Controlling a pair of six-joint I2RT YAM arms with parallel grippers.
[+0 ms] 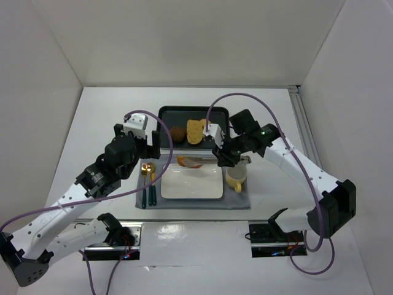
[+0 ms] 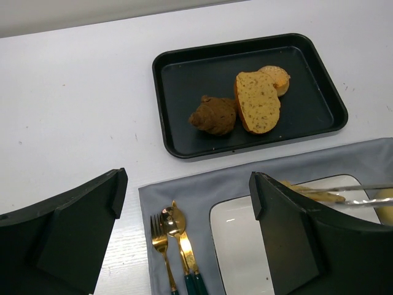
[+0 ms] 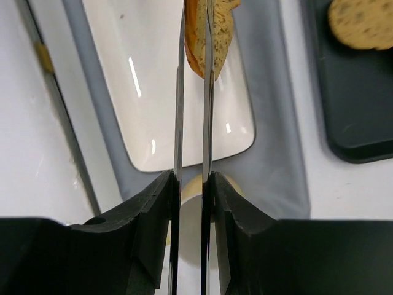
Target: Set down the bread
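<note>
The right pincer (image 3: 191, 184) is closed narrow on a pair of metal tongs (image 3: 179, 92), and the tong tips clamp the bread (image 3: 220, 34) at the far edge of the white plate (image 1: 191, 184). Whether the bread touches the plate cannot be told. A yellow mug (image 1: 235, 178) stands just right of the plate on the grey mat (image 1: 236, 200). The left pincer (image 2: 187, 190) hangs wide open above the gold cutlery (image 2: 178, 227) on the mat's left side. On the desk (image 1: 110, 110) beyond, a black tray (image 1: 178, 117) holds a larger slice (image 2: 258, 101).

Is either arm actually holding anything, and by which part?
The right gripper squeezes metal tongs partway along their arms; the tongs' tips pinch the bread. The left gripper holds nothing.
</note>
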